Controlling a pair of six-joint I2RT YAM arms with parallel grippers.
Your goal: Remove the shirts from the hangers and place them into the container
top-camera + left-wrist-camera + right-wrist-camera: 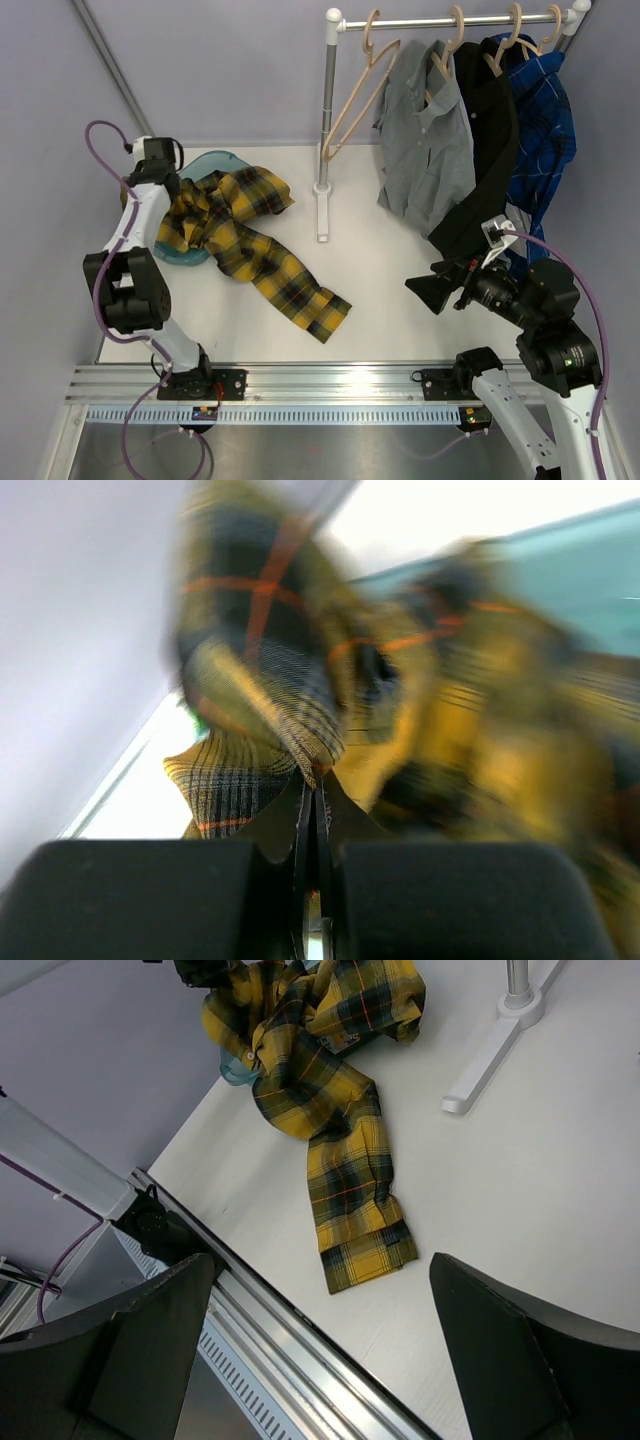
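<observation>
Between closed left jaws sits the plaid shirt (262,695).

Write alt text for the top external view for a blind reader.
A yellow plaid shirt spills from a teal container, the left gripper pinching it. A grey shirt, black shirt and blue shirt hang on a rail.

The yellow plaid shirt (240,235) is soft woven cloth, matt and creased. The grey shirt (420,130), black shirt (488,140) and blue plaid shirt (548,110) are matt cloth too, the black one the plainest and darkest. The container (215,162) is smooth, translucent teal plastic. The hangers (369,42) are smooth and pale, plastic or perhaps wood. The rail (440,21) is shiny metal. The table (400,290) is smooth, matt white. The right gripper's fingers (520,1360) are matt black plastic.
</observation>
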